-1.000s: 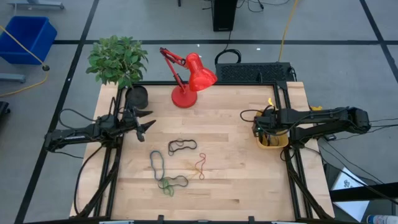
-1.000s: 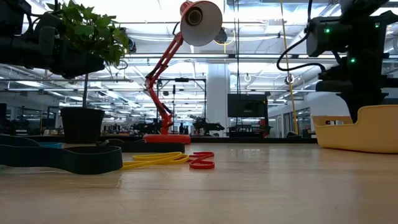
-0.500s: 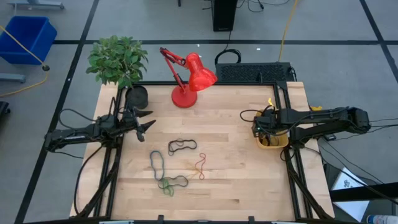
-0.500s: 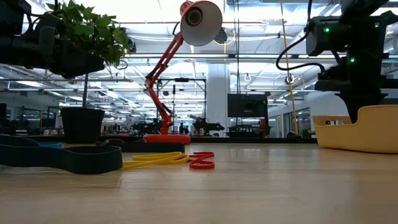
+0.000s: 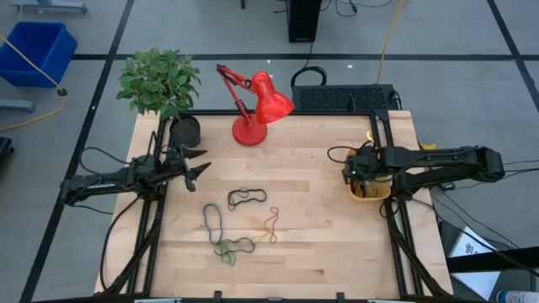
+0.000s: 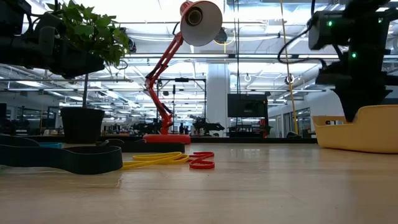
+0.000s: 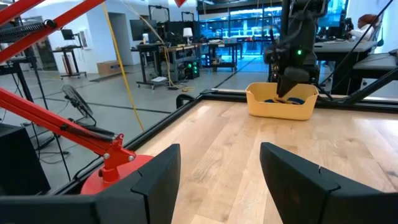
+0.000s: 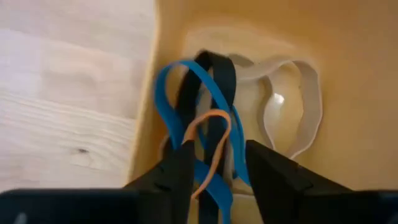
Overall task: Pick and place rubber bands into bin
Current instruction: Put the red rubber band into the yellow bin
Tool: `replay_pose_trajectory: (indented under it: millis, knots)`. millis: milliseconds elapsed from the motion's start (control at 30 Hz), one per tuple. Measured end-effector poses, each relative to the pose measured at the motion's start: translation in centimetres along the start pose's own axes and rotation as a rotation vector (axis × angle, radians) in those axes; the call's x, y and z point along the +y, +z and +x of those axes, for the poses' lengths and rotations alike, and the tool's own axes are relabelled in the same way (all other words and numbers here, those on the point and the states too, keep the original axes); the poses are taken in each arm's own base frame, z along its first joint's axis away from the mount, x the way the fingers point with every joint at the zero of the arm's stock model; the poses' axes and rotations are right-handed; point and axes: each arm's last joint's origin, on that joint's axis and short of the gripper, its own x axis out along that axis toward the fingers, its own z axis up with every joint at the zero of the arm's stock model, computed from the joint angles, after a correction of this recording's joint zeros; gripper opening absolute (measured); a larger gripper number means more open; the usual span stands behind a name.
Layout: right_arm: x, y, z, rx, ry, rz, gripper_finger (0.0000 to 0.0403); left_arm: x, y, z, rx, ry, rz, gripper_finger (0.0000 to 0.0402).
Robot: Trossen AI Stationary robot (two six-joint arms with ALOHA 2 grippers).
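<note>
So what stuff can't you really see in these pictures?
- High view: inside of the bin, hidden under the right pincer.
- Low view: the bin's contents, behind its wall; the right pincer's tips too.
- Right wrist view: how many rubber bands lie in the pile; they overlap and the fingers cover some.
- High view: rubber bands on the table are too thin to count surely.

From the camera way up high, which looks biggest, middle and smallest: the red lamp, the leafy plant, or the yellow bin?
Largest to smallest in the high view:
1. Green leafy potted plant
2. Red desk lamp, only a little smaller, so that order is a close call
3. Small yellow plastic bin, clearly smallest, and partly hidden under the right arm
</note>
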Motion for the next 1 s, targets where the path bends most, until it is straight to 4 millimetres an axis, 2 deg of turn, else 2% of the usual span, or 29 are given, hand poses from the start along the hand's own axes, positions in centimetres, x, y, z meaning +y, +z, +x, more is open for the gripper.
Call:
replay_pose_trajectory:
  millis: [200, 367, 533, 633, 767, 1000]
  knots:
    - [0.1, 1.2, -3.0, -0.187, 0.181, 0.015, 0.0175, 0.0, 0.0, 0.0, 0.001, -0.001, -0.038, 0.0228]
    - [1.7, 2.6, -5.7, -0.418, 0.526, -0.1, 0.0177, 0.0, 0.0, 0.0, 0.002, -0.001, -0.049, 0.0228]
    - [3.9, 3.3, -9.2, -0.694, 0.866, -0.376, 0.0172, 0.0, 0.0, 0.0, 0.003, -0.002, -0.049, 0.0228]
    - [4.9, 3.1, -10.7, -0.841, 1.011, -0.509, 0.0174, 0.0, 0.0, 0.0, 0.003, -0.003, -0.053, 0.0228]
    - [6.2, 2.4, -10.4, -0.923, 1.044, -0.63, 0.0171, 0.0, 0.0, 0.0, 0.002, -0.011, -0.053, 0.0228]
    - [8.2, 0.9, -7.9, -0.861, 1.018, -0.731, 0.0169, -0.1, 0.0, 0.0, 0.001, -0.028, -0.053, 0.0228]
